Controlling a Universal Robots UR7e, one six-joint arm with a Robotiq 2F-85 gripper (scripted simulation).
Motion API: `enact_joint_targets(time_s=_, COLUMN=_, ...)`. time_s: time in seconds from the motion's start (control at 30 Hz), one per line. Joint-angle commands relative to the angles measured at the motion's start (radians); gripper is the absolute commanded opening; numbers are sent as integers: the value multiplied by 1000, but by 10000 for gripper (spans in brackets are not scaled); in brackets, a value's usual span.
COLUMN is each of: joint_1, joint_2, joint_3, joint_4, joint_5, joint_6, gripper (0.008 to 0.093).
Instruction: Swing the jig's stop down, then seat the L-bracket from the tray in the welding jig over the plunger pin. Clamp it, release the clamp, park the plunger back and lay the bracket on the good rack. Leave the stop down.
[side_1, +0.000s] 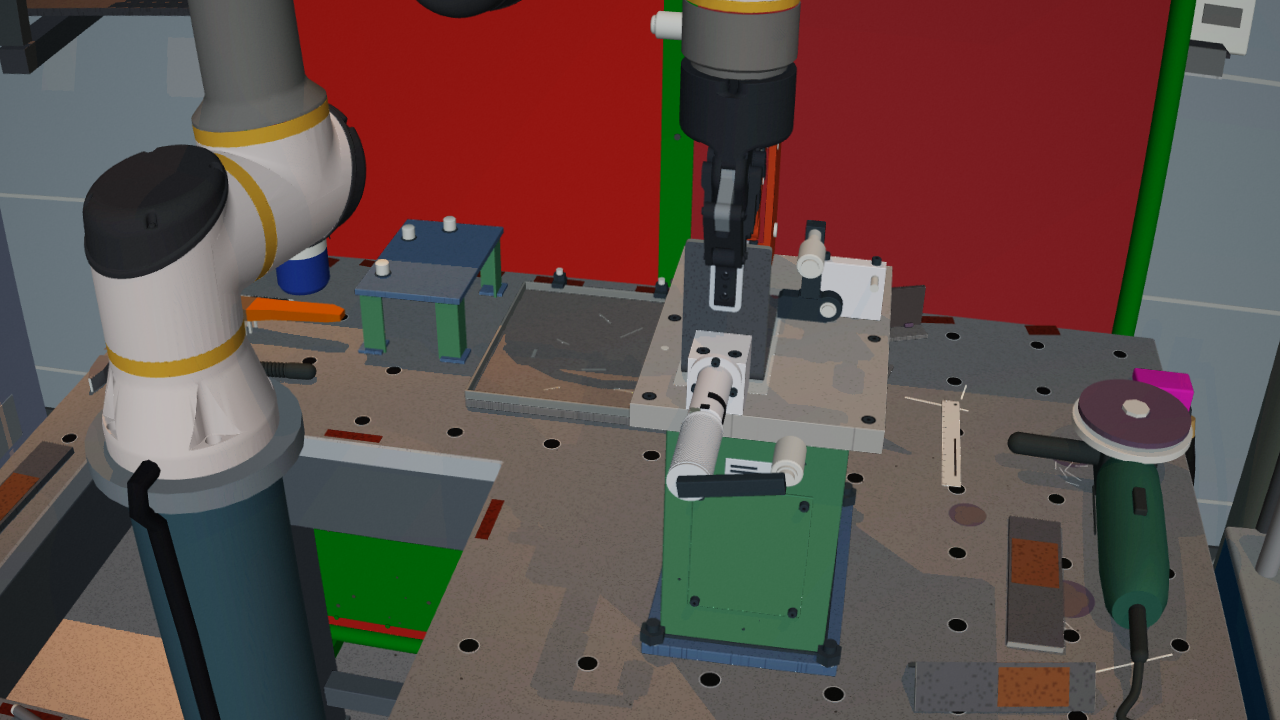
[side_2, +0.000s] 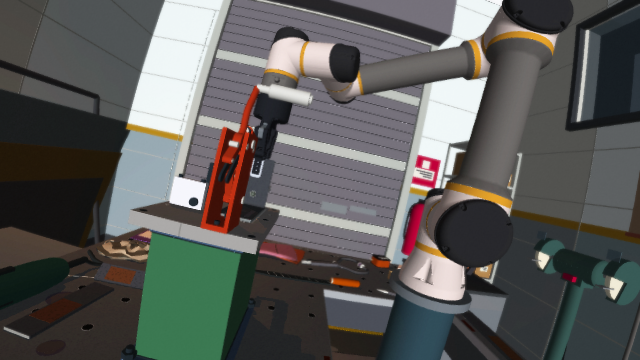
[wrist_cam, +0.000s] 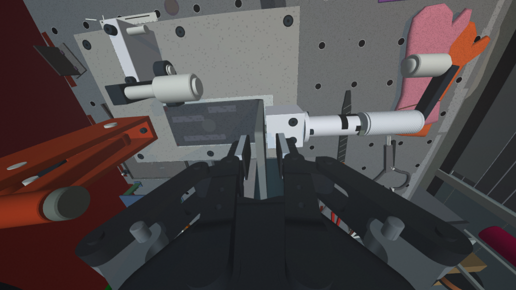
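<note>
On the green pedestal in the middle of the table sits the welding jig (side_1: 761, 376). The grey L-bracket (side_1: 729, 309) stands in it with one leg upright and one flat on the plate. The white plunger (side_1: 707, 416) with its black handle points at the bracket from the front. The stop (side_1: 814, 282) with its white knob lies beside the bracket. The red clamp (side_2: 225, 180) stands raised behind the bracket. My gripper (wrist_cam: 260, 153) is over the bracket's upright leg, fingers open on either side of it and holding nothing.
Behind the jig stands a red screen with green posts. Left of the jig lie the empty tray (side_1: 564, 354) and the blue rack (side_1: 434, 269) with pegs. My arm's base (side_1: 192, 448) stands at the left. A green angle grinder (side_1: 1132, 501) lies at the right.
</note>
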Motion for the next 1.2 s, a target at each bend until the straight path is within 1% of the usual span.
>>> enact_joint_targets(time_s=0.0, joint_1=0, joint_2=0, joint_3=0, joint_4=0, joint_5=0, joint_6=0, gripper=345)
enact_joint_targets(time_s=0.07, joint_1=0, joint_2=0, joint_3=0, joint_4=0, joint_5=0, joint_6=0, gripper=380)
enact_joint_targets(time_s=0.53, joint_1=0, joint_2=-3, joint_3=-5, joint_4=8, joint_5=0, joint_6=0, gripper=380)
enact_joint_targets(time_s=0.7, joint_1=0, joint_2=-13, joint_3=-27, joint_4=39, joint_5=0, joint_6=0, gripper=380)
enact_joint_targets(time_s=1.0, joint_1=0, joint_2=-34, joint_3=-83, joint_4=116, joint_5=0, joint_6=0, gripper=380)
enact_joint_targets(time_s=1.17, joint_1=0, joint_2=-39, joint_3=-99, joint_4=137, joint_5=0, joint_6=0, gripper=380)
